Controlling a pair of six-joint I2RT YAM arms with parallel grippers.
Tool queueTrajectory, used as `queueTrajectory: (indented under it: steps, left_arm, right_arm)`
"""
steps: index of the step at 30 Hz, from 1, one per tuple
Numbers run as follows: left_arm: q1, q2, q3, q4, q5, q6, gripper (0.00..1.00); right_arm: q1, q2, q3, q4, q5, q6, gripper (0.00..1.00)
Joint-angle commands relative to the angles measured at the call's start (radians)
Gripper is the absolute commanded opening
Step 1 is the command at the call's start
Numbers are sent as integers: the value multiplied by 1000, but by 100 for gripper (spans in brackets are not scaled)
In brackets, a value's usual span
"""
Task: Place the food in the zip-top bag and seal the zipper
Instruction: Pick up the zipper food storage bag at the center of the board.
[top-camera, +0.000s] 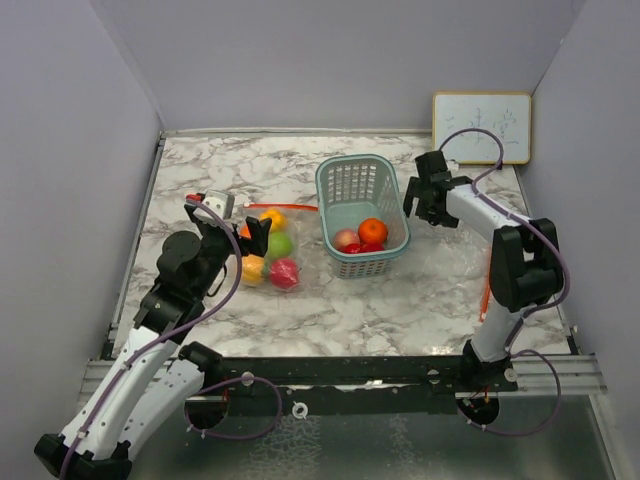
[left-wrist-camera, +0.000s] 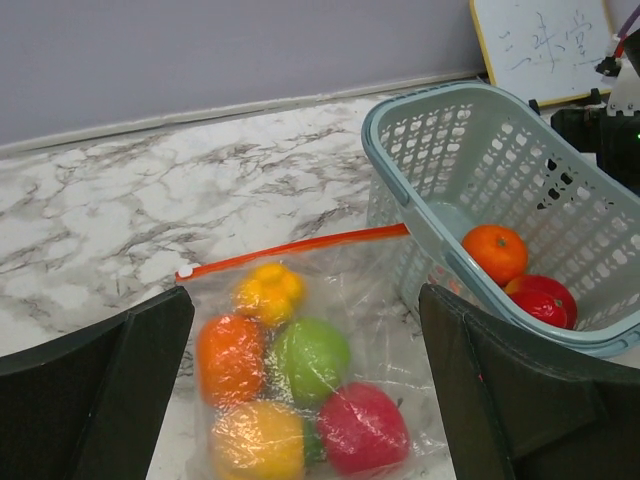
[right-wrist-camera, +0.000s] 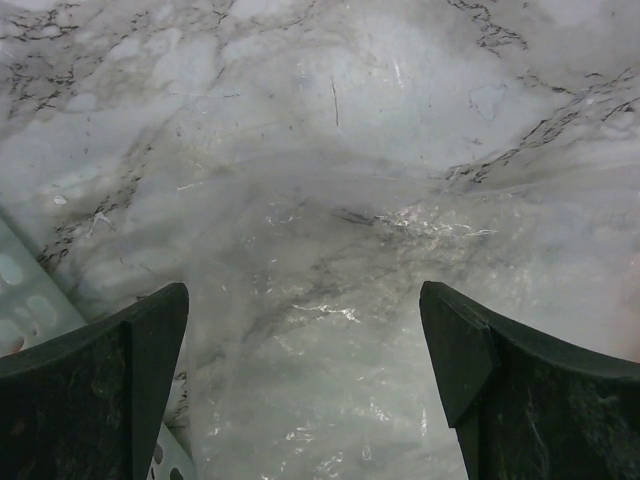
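Five pieces of the food (left-wrist-camera: 310, 360) were noted inside the zip-top bag (left-wrist-camera: 375, 290) on the surface (left-wrist-camera: 150, 200); more were seen in the basket (top-camera: 356, 176). The left pincer (left-wrist-camera: 303, 300) and right pincer (right-wrist-camera: 303, 300) were found apart and empty. Loading was judged unfinished: basket fruit should be fetched before the zipper (left-wrist-camera: 300, 245) is sealed.

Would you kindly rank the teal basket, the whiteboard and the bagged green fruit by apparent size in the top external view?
1. Teal basket
2. Whiteboard: looks nearly as large and sits farther away, so unsure
3. Green fruit: clearly smallest
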Motion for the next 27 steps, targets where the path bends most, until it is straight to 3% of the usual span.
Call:
queueTrajectory:
  steps: [1,5,7,9,11,12,16,21,25,27]
  left_arm:
    - [2,-14,-22,44,73,37,99]
    - [2,-11,-28,46,85,36,99]
    - [2,-13,-24,42,88,38,99]
    - [2,-14,-21,38,86,39,99]
    - [2,-11,-18,34,79,36,99]
    - [2,-8,-13,31,77,33,99]
    - [2,12,15,4,63,9,89]
    - [2,37,44,-5,83,-46,55]
    - [2,52,54,23,140,-107,52]
    - [2,66,63,39,169,-144,56]
  right_arm:
    - [-3,51,-4,43,15,18,100]
    - [-2,129,-1,62,30,19,99]
    - [-4,157,-6,69,36,16,88]
    - [-3,160,-21,80,36,16,65]
    - [-3,136,-39,88,42,23,32]
    - [-2,116,-45,86,55,28,20]
    - [-2,-20,-63,82,85,25,2]
    - [0,-273,-82,141,-22,-43,1]
    - [9,-459,-23,170,-178,-111,1]
    - [10,-528,16,192,-294,-136,1]
